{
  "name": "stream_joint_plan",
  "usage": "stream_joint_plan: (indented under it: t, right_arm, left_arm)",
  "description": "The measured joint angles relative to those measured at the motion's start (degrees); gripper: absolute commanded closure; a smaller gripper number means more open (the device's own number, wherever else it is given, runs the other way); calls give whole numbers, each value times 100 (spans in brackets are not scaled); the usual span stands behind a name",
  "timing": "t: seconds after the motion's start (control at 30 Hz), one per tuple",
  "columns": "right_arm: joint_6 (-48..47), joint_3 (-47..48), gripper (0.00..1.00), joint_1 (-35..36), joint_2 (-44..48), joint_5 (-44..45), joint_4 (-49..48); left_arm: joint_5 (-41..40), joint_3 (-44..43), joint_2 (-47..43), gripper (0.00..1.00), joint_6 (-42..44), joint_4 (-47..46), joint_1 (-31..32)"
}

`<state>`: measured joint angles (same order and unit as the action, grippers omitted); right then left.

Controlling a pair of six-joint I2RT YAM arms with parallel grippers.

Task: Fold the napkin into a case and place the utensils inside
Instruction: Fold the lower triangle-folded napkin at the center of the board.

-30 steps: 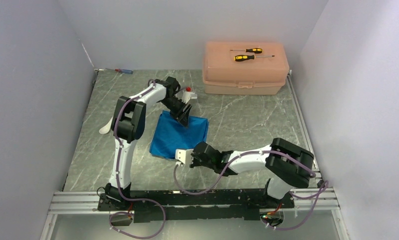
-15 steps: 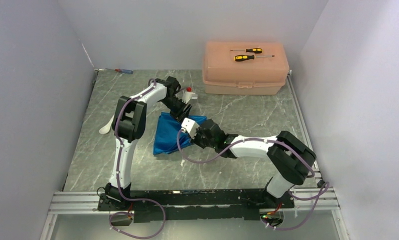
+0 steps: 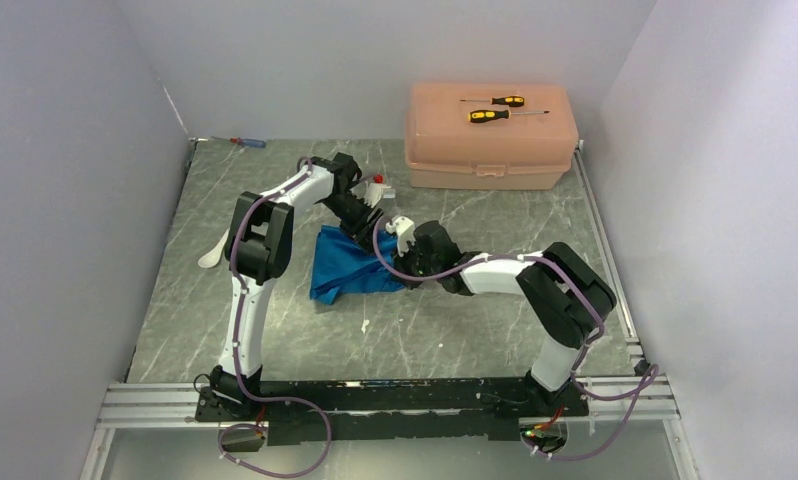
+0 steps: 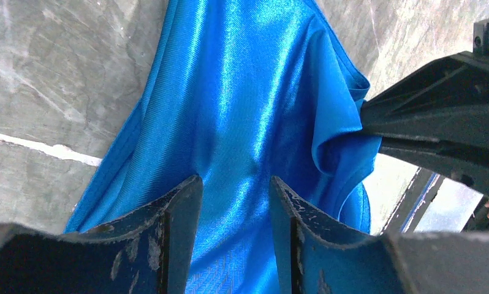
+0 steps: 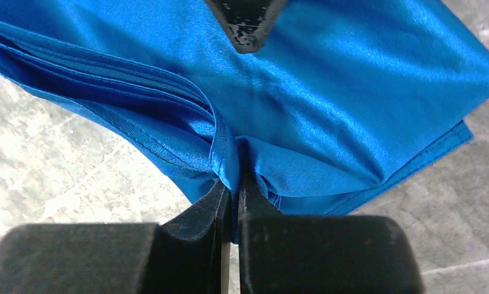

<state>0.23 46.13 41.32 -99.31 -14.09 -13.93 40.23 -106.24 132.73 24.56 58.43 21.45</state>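
Napkin (image 3: 350,268) mid-fold: right gripper (image 5: 235,181) clamps its edge, left gripper (image 4: 236,188) jaws stand apart over it; white spoon (image 3: 211,256) waits aside

White arms (image 3: 243,320), black joints (image 3: 265,245), purple cables (image 3: 327,430) — left gripper's (image 4: 236,184) black fingers (image 4: 181,229) scuffed.

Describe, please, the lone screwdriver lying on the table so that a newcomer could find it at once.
Start at the grey marbled table and go to its far left corner. The small screwdriver lies there, flat on the tabletop. Unlike the two yellow-and-black screwdrivers on top of the peach box, its handle is blue and red.
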Motion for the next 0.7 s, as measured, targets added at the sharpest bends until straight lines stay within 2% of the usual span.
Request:
stream_joint_plan:
  t: [0.23, 0.5, 0.7]
  right_arm:
    - [844, 114, 100, -236, -103, -304, 155]
    - [1311, 614, 100, -348, -295, -317, 876]
    - [1598, 752, 100, -446, -308, -332, 1307]
  left_arm:
    - [-2, -33, 2, 46, 17, 48, 0]
    - [-55, -179, 20, 42, 17, 160, -68]
    - [24, -326, 20, 36, 15, 382, -367]
